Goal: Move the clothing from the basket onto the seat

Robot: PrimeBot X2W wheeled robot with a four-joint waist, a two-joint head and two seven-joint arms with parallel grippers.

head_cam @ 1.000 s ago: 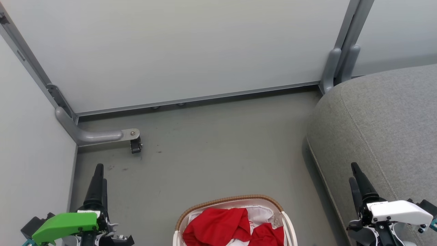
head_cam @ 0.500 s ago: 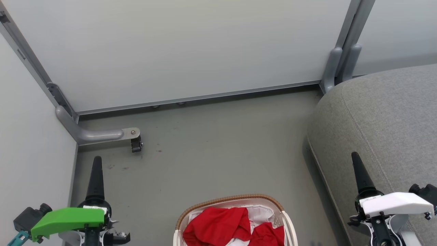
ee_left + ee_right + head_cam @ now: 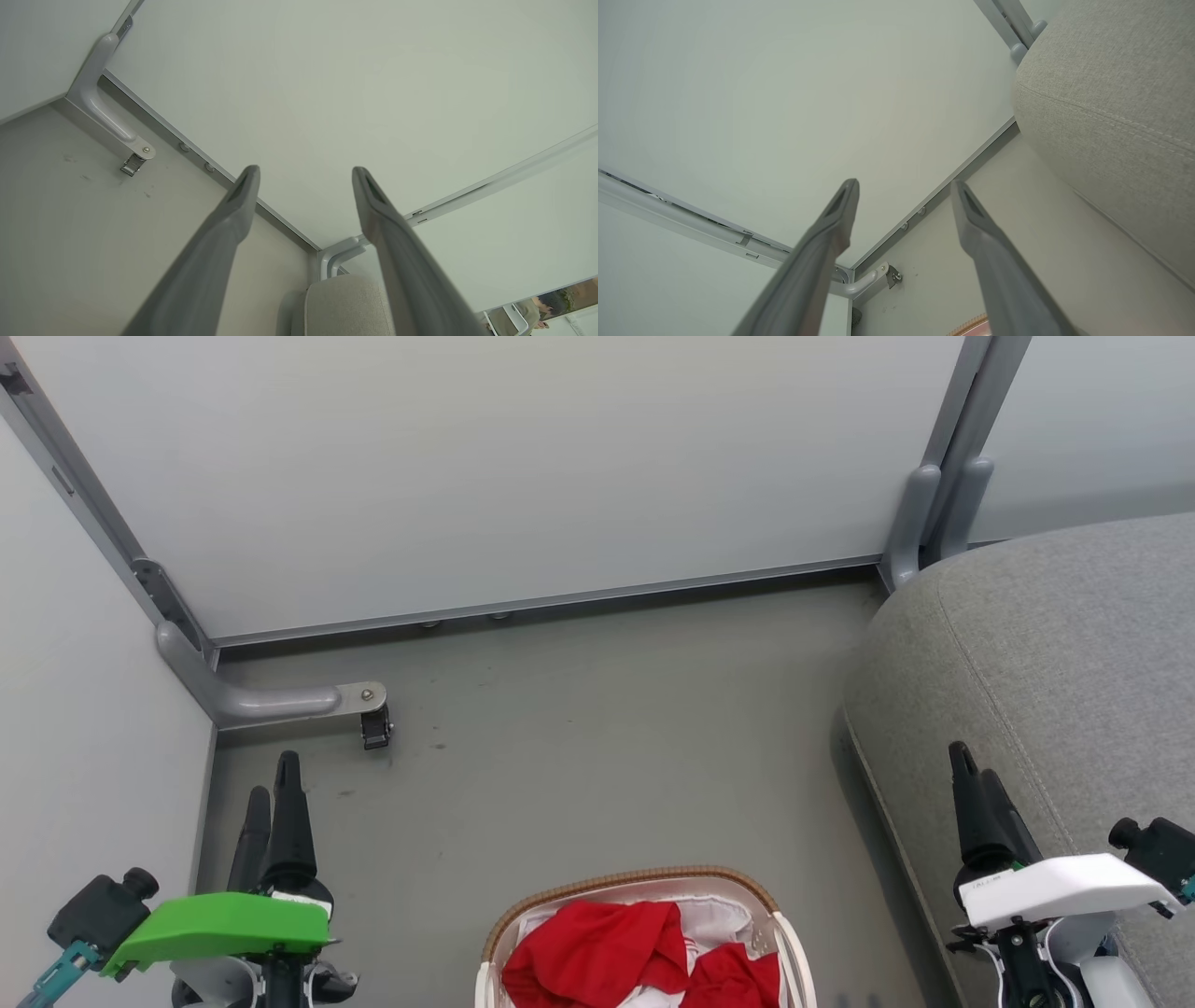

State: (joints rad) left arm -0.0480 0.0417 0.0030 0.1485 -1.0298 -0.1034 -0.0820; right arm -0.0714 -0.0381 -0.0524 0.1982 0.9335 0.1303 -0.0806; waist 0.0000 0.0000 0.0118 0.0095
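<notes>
The red clothing [image 3: 597, 954] lies bunched in the white basket [image 3: 635, 878] with the brown woven rim, at the bottom middle of the head view. The grey seat [image 3: 1055, 663] fills the right side; it also shows as a cushion [image 3: 345, 303] and as a stitched edge [image 3: 1111, 93]. My left gripper [image 3: 273, 779] hovers over the floor left of the basket, open and empty [image 3: 304, 169]. My right gripper [image 3: 971, 765] is over the seat's front edge, right of the basket, open and empty [image 3: 904, 183]. A sliver of the basket rim [image 3: 971, 325] shows below it.
Pale partition walls [image 3: 523, 467] close off the back and left. A grey metal foot with a small caster [image 3: 373, 728] juts onto the grey floor [image 3: 607, 728] near my left gripper. Upright frame posts [image 3: 920, 523] stand at the seat's back corner.
Both grippers have crept forward up the head view and rolled at the wrist, so each now shows two separate fingers. Basket and clothing have not moved.
</notes>
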